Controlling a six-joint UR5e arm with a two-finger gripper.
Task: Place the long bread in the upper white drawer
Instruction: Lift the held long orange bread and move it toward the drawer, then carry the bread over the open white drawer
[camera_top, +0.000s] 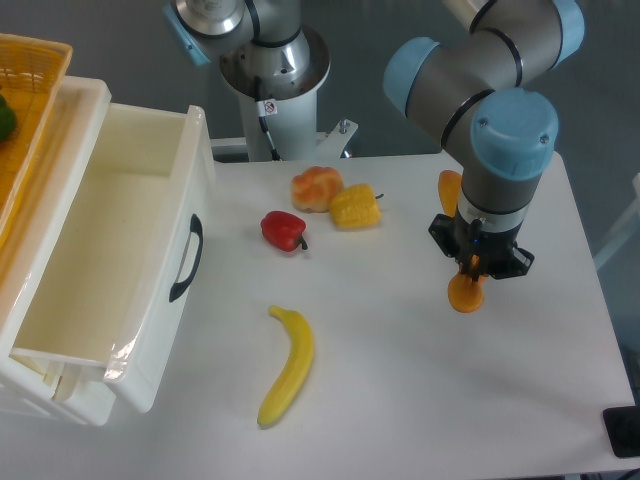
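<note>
Item 1, my gripper (478, 264): right of the drawer (150, 190), well apart from it, pointing down over the table (400, 400). Fingers closed on the bread (465, 292). Nothing else in hand.

Item 2, bread: orange stick held steeply on end, so only its round lower end shows below my fingers and a bit of its upper length (449, 190) behind my wrist. It looks lifted clear of the table, with a shadow beneath. I judge the upright hold suits carrying a long piece over the loose food without sweeping it, though it will need laying flatter to fit the drawer.

Item 3, drawer: white, deep, pulled open at the table's left edge, black handle (186, 258) on the front facing my gripper. Visible contents: none; the floor shows bare. Open already, so I judge the carry across is what remains, then a release inside.

Item 4, basket (30, 110): yellow, woven, above and left of the drawer. Holds something green (5, 120) at its edge; too cropped to name.

Item 5, loose on the table between drawer and gripper: red pepper (283, 230), bun (316, 188), yellow pepper touching the bun, banana (287, 366) nearer the camera. All lie below my likely path; I should pass above them.
</note>
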